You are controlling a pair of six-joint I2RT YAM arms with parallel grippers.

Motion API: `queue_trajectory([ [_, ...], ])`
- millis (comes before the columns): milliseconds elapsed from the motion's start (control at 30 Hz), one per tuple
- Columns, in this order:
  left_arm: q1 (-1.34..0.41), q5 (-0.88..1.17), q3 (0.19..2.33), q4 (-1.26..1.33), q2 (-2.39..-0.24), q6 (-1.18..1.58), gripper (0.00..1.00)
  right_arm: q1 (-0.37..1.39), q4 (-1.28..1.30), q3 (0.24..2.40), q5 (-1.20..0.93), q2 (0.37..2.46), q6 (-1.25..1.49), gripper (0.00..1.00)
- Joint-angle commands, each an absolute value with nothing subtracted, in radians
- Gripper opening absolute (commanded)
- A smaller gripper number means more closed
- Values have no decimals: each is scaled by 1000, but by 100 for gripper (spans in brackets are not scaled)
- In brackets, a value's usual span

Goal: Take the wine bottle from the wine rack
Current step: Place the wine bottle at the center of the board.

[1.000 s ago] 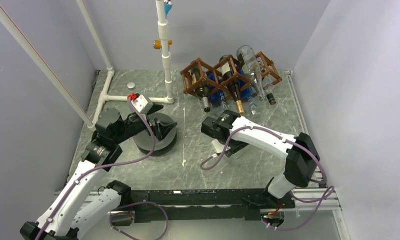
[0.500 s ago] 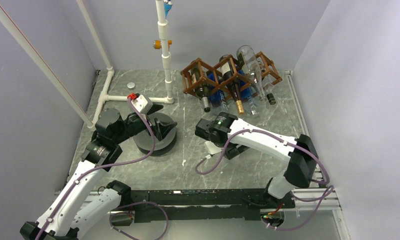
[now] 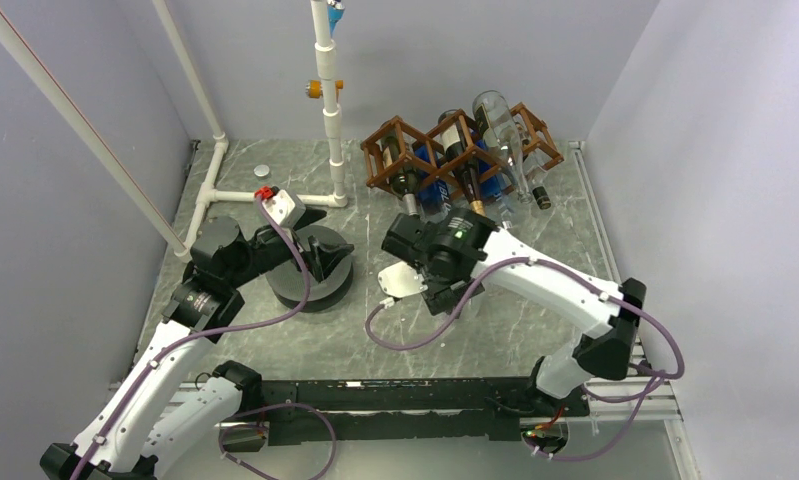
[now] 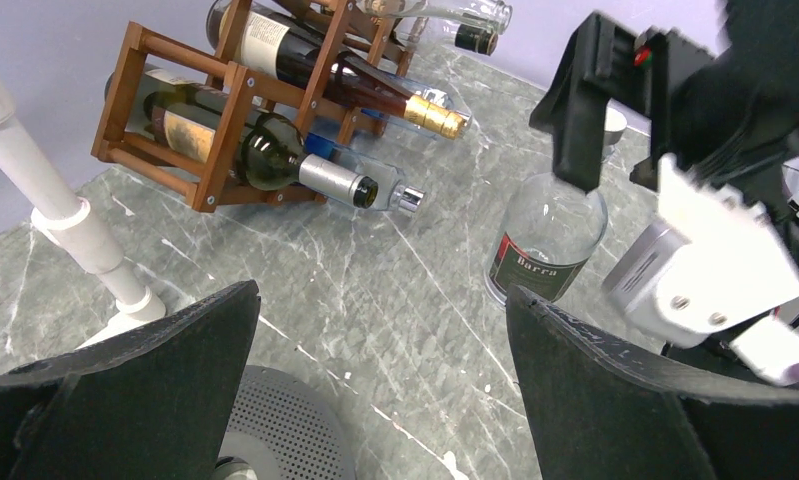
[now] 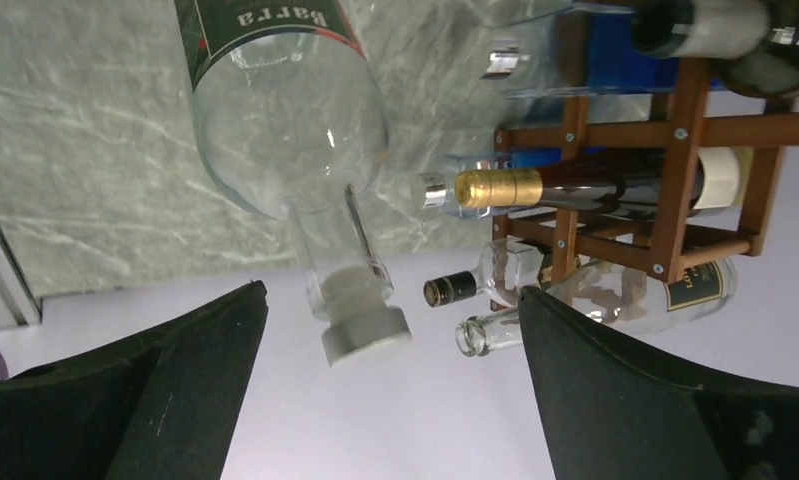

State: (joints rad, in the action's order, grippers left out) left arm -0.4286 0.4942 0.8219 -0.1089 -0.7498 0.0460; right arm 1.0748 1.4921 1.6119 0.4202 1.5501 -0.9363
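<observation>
The right gripper (image 5: 390,295) is standing with its fingers spread wide; the clear Barra bottle (image 5: 285,130) is sitting upright on the marble table (image 5: 95,150) between them, gripped by neither, off the wine rack (image 5: 675,130) just beyond the fingertips. I'd be drawing straight back from the capped neck, never swinging sideways. The left gripper (image 4: 380,300) is gaping too, holding nothing

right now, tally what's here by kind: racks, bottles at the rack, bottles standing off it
wine rack: 1
bottles lying in or at the rack: 6
bottle standing upright off the rack: 1
total: 8
</observation>
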Motion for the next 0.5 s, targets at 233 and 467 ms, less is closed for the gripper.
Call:
queue_trajectory([
  [233, -423, 535, 816, -52, -743, 47, 99, 987, 1506, 1866, 98, 1449, -920, 99],
  [467, -423, 568, 814, -40, -756, 60, 99, 736, 1498, 2016, -266, 1402, -908, 99],
])
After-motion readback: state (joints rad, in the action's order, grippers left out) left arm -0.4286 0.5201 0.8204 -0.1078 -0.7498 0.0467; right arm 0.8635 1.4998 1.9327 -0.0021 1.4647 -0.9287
